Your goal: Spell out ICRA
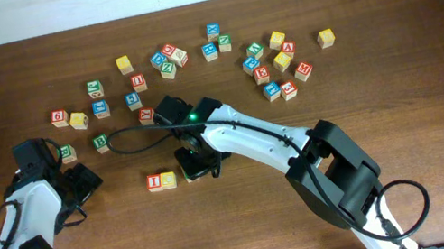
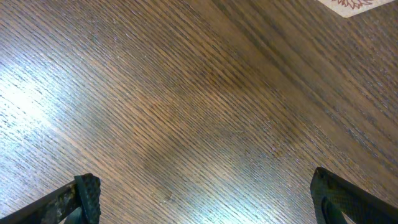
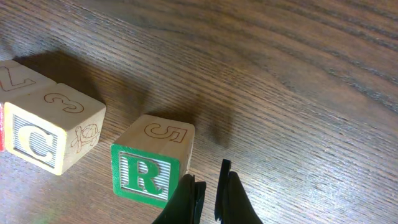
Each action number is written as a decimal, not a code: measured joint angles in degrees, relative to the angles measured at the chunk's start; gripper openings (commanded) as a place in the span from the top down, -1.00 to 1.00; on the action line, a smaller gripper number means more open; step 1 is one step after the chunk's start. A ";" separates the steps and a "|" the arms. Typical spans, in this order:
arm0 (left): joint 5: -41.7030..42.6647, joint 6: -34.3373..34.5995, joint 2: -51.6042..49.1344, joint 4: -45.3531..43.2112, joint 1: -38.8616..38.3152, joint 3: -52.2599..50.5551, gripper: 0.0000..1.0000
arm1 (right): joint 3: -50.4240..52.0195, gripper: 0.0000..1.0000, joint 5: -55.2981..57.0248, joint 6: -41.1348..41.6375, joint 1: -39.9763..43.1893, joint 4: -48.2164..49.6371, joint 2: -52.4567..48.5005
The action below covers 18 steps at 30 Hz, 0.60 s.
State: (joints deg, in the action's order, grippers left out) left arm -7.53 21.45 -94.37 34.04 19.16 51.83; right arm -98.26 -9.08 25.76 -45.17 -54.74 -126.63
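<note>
The green-faced wooden "R" cube (image 3: pixel 147 174) sits just beside the yellow-faced wooden "C" cube (image 3: pixel 46 138), and the red-faced "I" cube (image 1: pixel 154 181) touches that cube's other side. The right gripper (image 3: pixel 209 185), fingers together and empty, is just beside the R cube. The left gripper (image 2: pixel 205 186) hangs spread wide, well apart from the C cube.

White-shelled arms (image 1: pixel 253 142) with black joints (image 1: pixel 338 159), looping black cables (image 1: pixel 133 130), a green light (image 1: pixel 192 117) and black fingers (image 3: pixel 239 202).

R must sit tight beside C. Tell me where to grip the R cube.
Come from above, pinching the R cube across its "5" side and the opposite one: both seem clear, while the C cube sits close beside it. Open the shut right gripper first.
</note>
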 measured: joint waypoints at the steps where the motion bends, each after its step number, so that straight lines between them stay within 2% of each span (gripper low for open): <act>1: -0.02 0.00 0.00 0.00 0.00 0.00 -0.99 | -0.02 0.91 0.00 0.02 0.00 0.00 0.00; 13: 0.00 -0.02 0.00 0.00 0.00 0.00 -0.99 | 0.00 0.90 5.07 0.00 0.00 0.02 0.00; 18: -0.02 0.00 0.00 0.00 0.00 0.00 -0.99 | 0.04 0.91 10.67 0.00 0.00 3.76 0.00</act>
State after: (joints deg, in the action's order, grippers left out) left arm -7.55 21.45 -94.37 34.04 19.16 51.83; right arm -98.21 1.58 25.76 -45.17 -50.98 -126.63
